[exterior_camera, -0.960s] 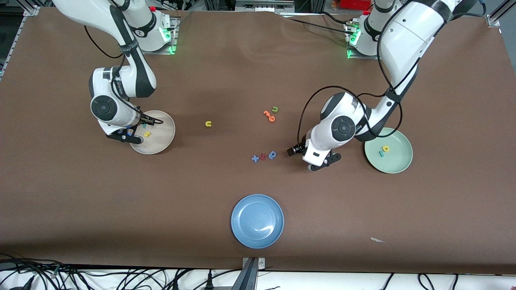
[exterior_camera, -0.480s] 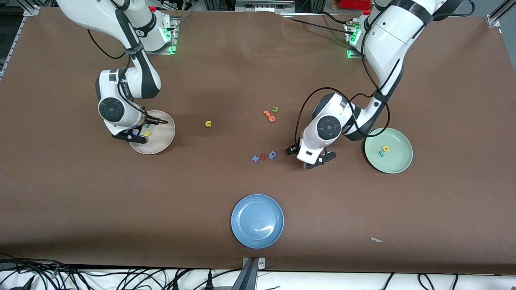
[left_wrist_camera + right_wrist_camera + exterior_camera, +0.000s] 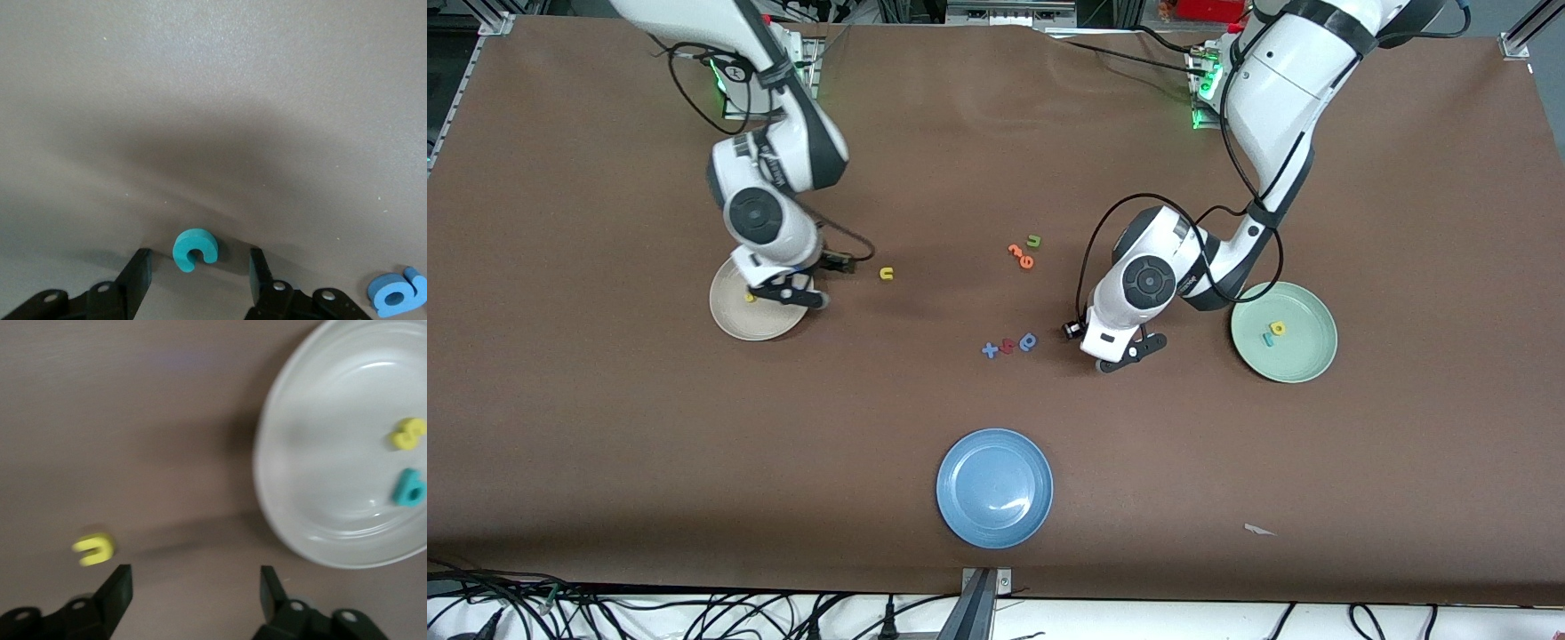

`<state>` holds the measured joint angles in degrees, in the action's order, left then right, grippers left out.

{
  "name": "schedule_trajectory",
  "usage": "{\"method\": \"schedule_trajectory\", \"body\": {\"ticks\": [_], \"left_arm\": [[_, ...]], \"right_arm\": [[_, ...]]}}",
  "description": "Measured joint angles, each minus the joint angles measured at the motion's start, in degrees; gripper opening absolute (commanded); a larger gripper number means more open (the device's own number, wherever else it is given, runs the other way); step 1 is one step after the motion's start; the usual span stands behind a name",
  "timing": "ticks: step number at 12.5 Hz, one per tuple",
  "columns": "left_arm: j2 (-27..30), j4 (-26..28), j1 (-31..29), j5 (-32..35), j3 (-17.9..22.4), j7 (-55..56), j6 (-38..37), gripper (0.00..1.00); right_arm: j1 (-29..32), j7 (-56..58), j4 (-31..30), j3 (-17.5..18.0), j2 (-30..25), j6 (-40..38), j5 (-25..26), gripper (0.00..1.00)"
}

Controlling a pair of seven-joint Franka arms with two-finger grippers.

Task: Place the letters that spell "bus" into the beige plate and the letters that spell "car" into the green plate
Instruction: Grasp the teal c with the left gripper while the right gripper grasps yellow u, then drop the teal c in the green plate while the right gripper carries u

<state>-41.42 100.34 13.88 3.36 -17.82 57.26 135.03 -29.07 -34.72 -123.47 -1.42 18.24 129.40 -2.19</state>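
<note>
Right gripper (image 3: 787,292) has left the beige plate (image 3: 734,322) with fingers spread, empty, now over its rim on the side toward the yellow "u" (image 3: 887,274), still on the table. Left gripper (image 3: 198,267), jaws spread, straddles the teal "c" (image 3: 195,249) near the green plate (image 3: 1307,364). Step: grasp "c"; next, close and carry. Beige plate: two letters, "s" (image 3: 408,433), "b" (image 3: 407,487). Green plate: two, "a" (image 3: 1278,328), "r" (image 3: 1266,339).

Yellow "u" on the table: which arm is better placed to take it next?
The right arm. Its pincer hangs open by the beige plate, beside the yellow "u". The left pincer is busy around the teal "c".
</note>
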Motion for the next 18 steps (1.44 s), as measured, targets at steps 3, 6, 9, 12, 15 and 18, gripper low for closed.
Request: {"method": "schedule_trajectory", "body": {"ticks": [3, 6, 9, 12, 15, 18], "left_arm": [[0.0, -0.1, 0.0, 0.0, 0.0, 0.1, 0.0, 0.36], [0.3, -0.3, 0.0, 0.0, 0.0, 0.1, -0.1, 0.09], [0.3, -0.3, 0.0, 0.4, 0.1, 0.1, -0.1, 0.04], [0.4, -0.7, -0.4, 1.6, 0.6, 0.0, 0.0, 0.04], [3.7, -1.9, -4.1, 2.2, 0.9, -3.8, -4.2, 0.04], [8.3, -2.0, -11.1, 2.2, 1.1, -14.9, -13.4, 0.04]], "right_arm": [[-0.2, -1.4, 0.4, 4.0, 0.5, 2.4, 0.0, 0.65], [-0.2, 3.7, 0.2, 4.5, 2.7, 5.6, 0.0, 0.6], [-0.2, 6.7, 0.2, 5.5, 5.8, 9.9, 0.0, 0.51], [-0.2, 7.2, 0.2, 5.9, 7.5, 12.0, 0.0, 0.49], [-0.2, 7.7, 0.2, 6.0, 7.7, 12.1, 0.0, 0.46], [-0.2, 7.8, 0.2, 6.5, 8.1, 13.0, 0.0, 0.36]]}}
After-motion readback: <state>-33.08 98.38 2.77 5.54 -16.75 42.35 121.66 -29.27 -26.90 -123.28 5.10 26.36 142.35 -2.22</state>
